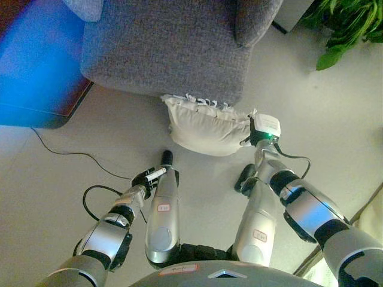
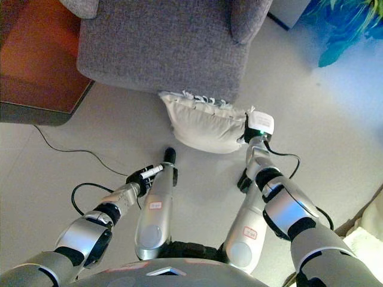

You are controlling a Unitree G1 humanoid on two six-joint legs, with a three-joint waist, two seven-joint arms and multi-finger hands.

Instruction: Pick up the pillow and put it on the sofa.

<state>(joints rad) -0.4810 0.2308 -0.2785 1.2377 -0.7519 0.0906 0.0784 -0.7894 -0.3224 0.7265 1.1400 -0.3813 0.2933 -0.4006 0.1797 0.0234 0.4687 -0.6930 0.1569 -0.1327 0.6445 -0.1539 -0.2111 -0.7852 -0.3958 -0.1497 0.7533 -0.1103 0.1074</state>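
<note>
A white pillow (image 1: 203, 124) with a fringed top edge lies on the pale floor, leaning against the front of the grey sofa (image 1: 167, 42). My right hand (image 1: 247, 139) is at the pillow's right corner, touching it, mostly hidden under my wrist. My left hand (image 1: 148, 177) hangs low to the left of the pillow, well apart from it, with relaxed fingers and nothing in it. The sofa's seat fills the top of both views.
A dark wooden table (image 2: 36, 66) stands left of the sofa. A green plant (image 1: 347, 24) is at the top right. A grey cushion (image 1: 254, 21) lies on the sofa's right side. A cream object (image 1: 374, 221) sits at the lower right edge.
</note>
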